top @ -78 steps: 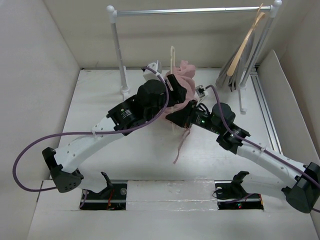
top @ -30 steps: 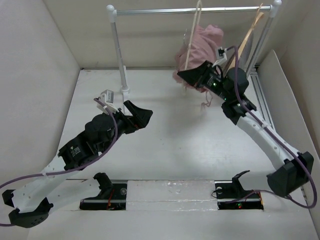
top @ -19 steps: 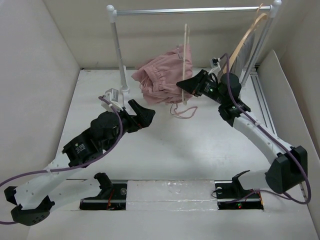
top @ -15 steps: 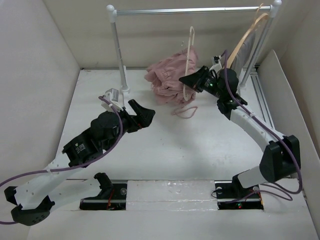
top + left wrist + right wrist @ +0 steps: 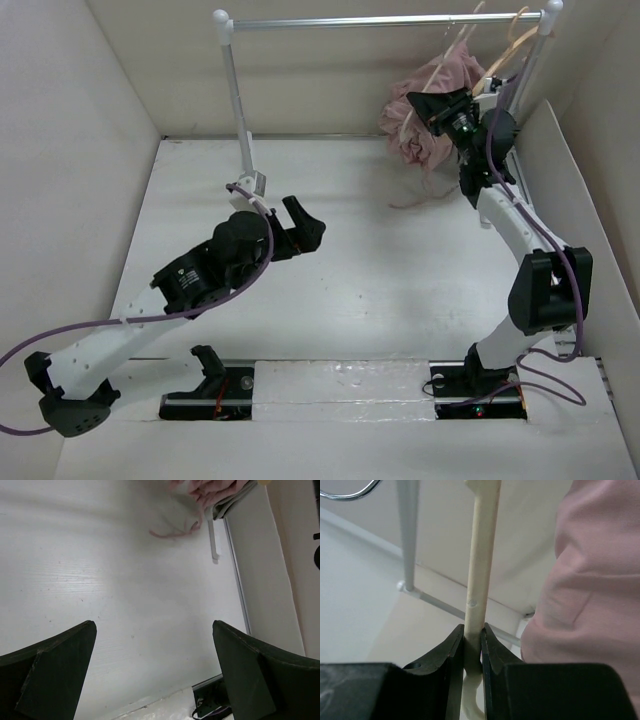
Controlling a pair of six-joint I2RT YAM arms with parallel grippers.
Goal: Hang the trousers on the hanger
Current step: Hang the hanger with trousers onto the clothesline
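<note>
Trousers [image 5: 432,112] hang bunched over the hanger [image 5: 481,570] at upper right of the top view, right gripper [image 5: 472,636] clamped on its thin bar below the rail [image 5: 380,20], left gripper [image 5: 305,225] spread wide and empty left of centre; hooking onto the rail seems next, before any release.

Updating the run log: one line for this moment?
right gripper: shut on hanger | trousers: draped on hanger | left gripper: open, empty

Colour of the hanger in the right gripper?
Pale cream; the hanger shows best in the right wrist view.
</note>
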